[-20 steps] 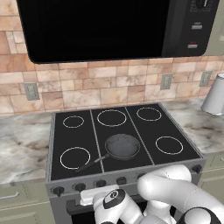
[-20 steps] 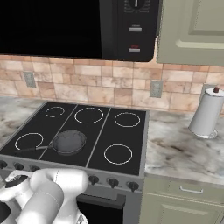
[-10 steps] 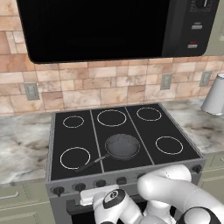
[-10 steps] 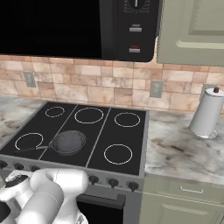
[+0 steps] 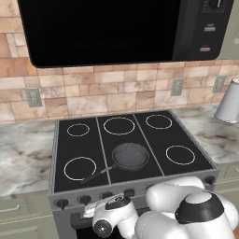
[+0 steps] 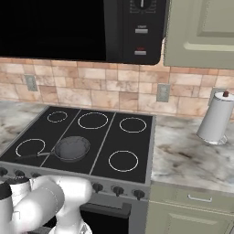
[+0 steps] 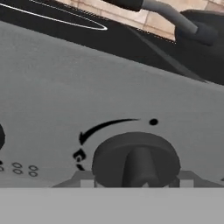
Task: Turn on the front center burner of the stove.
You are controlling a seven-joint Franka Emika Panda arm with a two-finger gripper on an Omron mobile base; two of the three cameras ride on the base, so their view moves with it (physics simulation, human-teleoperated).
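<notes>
Here the stove [image 5: 128, 154] fills the middle of the left base view: a grey steel range with a flat black glass top split into three strips. Five white rings mark the glass, three along the back and one at the front of each outer strip. The front center burner [image 5: 132, 164] lies at the near end of the middle strip, just below frame centre, with no ring of its own showing; a single dark round frying pan [image 5: 130, 156] sits on it, its handle reaching toward the lower left.

In the right base view the same stove [image 6: 132, 151] sits left of centre, with three small black knobs visible along the lower right of its front panel and others partly hidden behind the arm. One white roll on a stand [image 6: 215, 119] stands at the right edge on the marble counter [image 6: 192, 160].

In the hand view one black knob [image 7: 135, 164] sits low at centre, very close, under a curved arrow and a dot printed on the grey panel. The gripper's fingertips are not clear, so I cannot tell how the jaws stand.
</notes>
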